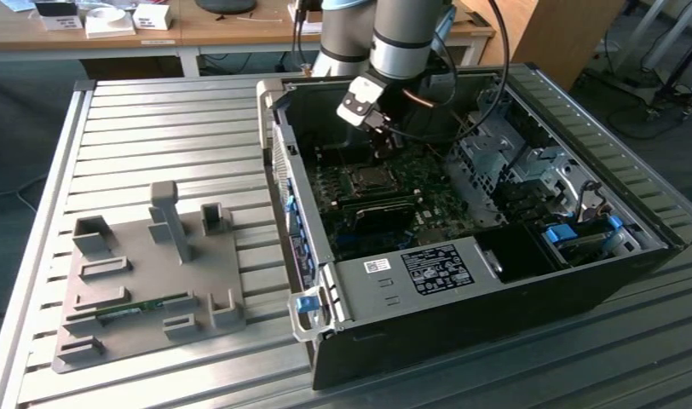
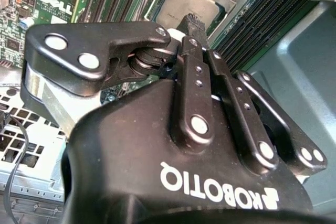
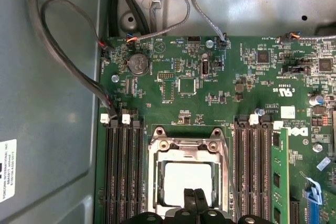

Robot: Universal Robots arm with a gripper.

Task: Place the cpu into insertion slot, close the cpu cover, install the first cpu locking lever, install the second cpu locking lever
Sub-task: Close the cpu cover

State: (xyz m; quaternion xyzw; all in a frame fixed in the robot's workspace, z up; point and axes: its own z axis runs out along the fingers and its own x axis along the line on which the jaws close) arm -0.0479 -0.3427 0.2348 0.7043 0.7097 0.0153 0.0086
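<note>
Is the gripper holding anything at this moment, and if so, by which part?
Nothing appears to be held. The gripper is shut and empty, just over the cpu.

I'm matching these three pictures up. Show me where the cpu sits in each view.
Exterior view: inside the black case, beneath the pincer; the cpu is hard to tell from its socket here.
First wrist view: the cpu is the silvery square framed by the cpu cover, between the memory slots.
Second wrist view: the cpu lies just beyond the pincer.
Shared landmark: the shut pincer's tips, close by the cpu.
</note>
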